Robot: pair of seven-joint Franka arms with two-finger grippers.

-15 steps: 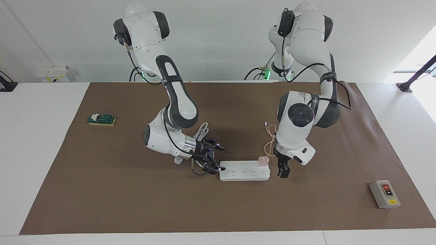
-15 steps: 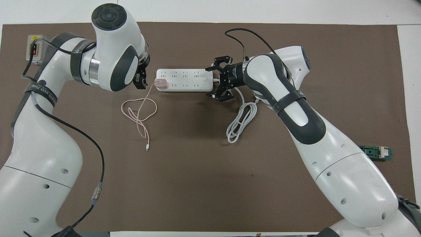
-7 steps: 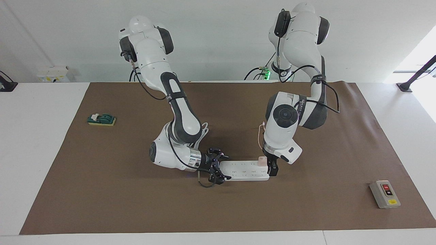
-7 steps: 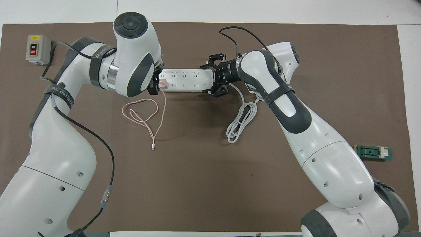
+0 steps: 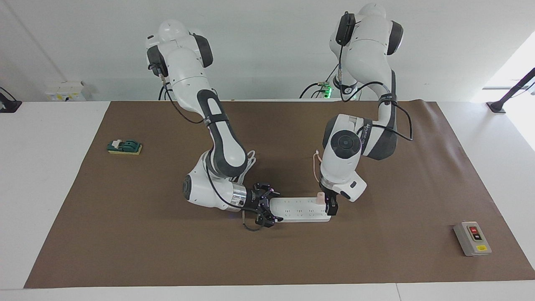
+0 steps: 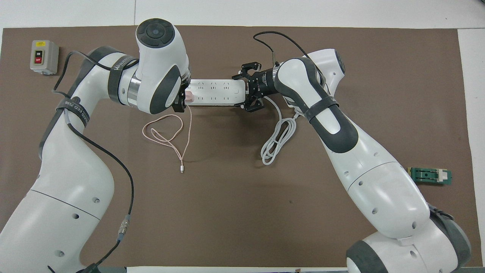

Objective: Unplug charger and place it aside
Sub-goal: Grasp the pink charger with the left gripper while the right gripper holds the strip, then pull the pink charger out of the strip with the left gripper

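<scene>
Brown matting covers the counter (image 5: 125, 234) under both arms. At the power strip (image 5: 299, 210), the left gripper (image 5: 330, 205) hangs with its jaws spread around the charger (image 5: 320, 197), which sits plugged into the strip's end toward the left arm; whether the fingers touch it I cannot tell. The right gripper (image 5: 267, 207) has its jaws spread around the strip's other end. From the charger a thin pink cable (image 6: 170, 131) loops nearer to the robots, and a coiled white cord (image 6: 278, 142) lies nearer too, by the right arm. A grey switch box (image 5: 472, 238) and a green block (image 5: 124, 146) lie well apart at the two ends.
</scene>
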